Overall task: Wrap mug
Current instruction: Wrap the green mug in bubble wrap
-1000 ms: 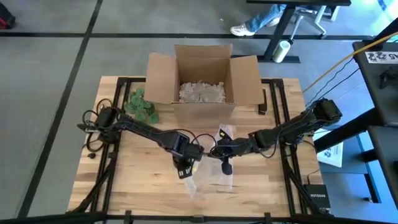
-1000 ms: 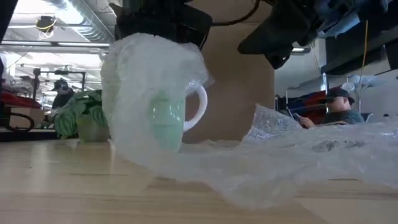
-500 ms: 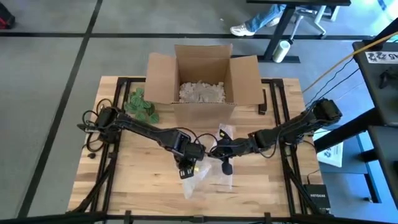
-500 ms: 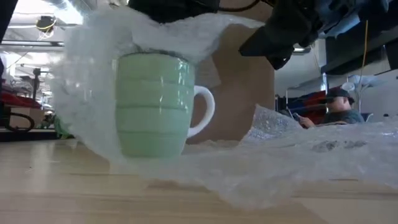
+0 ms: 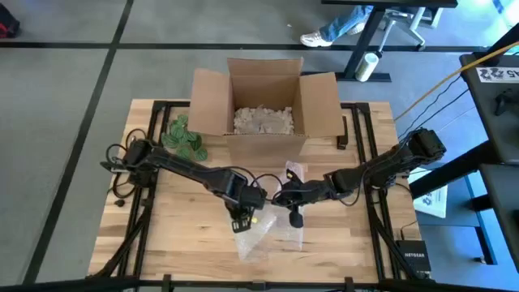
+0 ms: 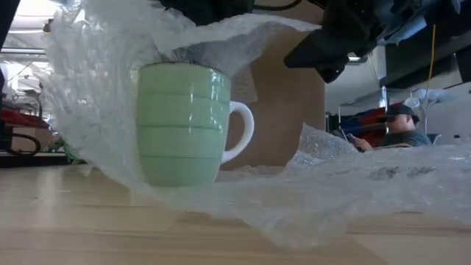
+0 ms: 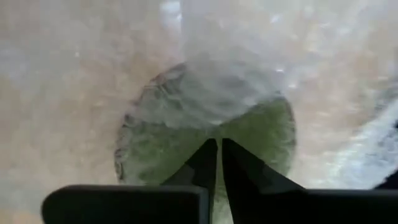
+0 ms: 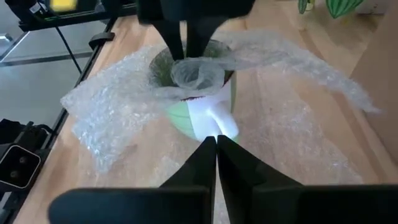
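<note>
A pale green mug [image 6: 180, 125] with a white handle [image 6: 239, 132] stands upright on a sheet of bubble wrap [image 6: 353, 184] near the table's middle. Part of the sheet rises behind the mug and drapes over its rim. My left gripper [image 5: 243, 217] hangs above the mug's mouth, shut on bunched wrap. My right gripper [image 8: 216, 142] is shut, its tips higher than the handle [image 8: 214, 118], off to the mug's right. My left gripper pinches a bunched fold of the bubble wrap [image 8: 193, 73] between its two fingers [image 8: 176, 43], just inside the mug's mouth. The fingers come from above, pointing down. The wrap runs over the rim and lies slack on the table around the mug. My right gripper's tips are up and to the right of the handle; they do not touch it.
An open cardboard box [image 5: 263, 101] with packing filler stands at the table's far side, with a small green plant [image 5: 185, 136] to its left. Loose wrap [image 5: 263, 235] spreads toward the near edge. A seated person [image 6: 401, 125] shows in the room beyond.
The wrap that hung in front of the mug has been drawn up and over its rim and spreads out to the left. The mug's near side, veiled before, now shows bare. The mug stays upright on the sheet.
</note>
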Available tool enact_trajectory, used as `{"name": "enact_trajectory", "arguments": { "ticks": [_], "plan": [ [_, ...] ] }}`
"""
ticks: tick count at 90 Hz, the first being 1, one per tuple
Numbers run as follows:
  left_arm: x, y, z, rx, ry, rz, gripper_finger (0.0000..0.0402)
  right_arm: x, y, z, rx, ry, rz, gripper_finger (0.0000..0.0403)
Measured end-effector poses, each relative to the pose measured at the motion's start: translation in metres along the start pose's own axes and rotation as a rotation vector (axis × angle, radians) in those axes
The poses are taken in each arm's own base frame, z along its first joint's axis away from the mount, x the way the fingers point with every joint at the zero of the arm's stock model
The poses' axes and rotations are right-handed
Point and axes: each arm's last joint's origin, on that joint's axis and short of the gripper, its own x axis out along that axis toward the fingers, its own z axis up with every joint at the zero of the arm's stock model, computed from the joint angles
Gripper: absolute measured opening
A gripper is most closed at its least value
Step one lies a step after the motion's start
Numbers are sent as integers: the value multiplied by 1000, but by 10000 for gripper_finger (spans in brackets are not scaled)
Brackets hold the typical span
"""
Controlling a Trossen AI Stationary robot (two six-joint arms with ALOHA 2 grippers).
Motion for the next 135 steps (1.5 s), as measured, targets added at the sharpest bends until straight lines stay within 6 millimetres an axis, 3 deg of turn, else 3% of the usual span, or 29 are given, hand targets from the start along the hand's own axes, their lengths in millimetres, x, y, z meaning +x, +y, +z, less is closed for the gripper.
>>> {"name": "enact_trajectory", "arguments": {
  "ticks": [42,70,86,111,122,135],
  "plan": [
    [-40,-15,-9,42,-142,60,7,-10,-9,-14,60,155,-154,1],
    [-63,-35,-30,86,-285,148,7,-16,-5,-28,185,388,46,1],
    [-74,-56,-50,95,-403,220,7,-19,14,-33,192,406,99,22],
    [-77,-92,-86,58,-602,312,7,-26,39,-40,254,434,135,114],
    [-79,-105,-102,31,-687,324,7,-30,54,-31,233,392,145,139],
    [-75,-113,-117,-3,-723,306,7,-35,78,-16,169,309,92,139]
  ]
}}
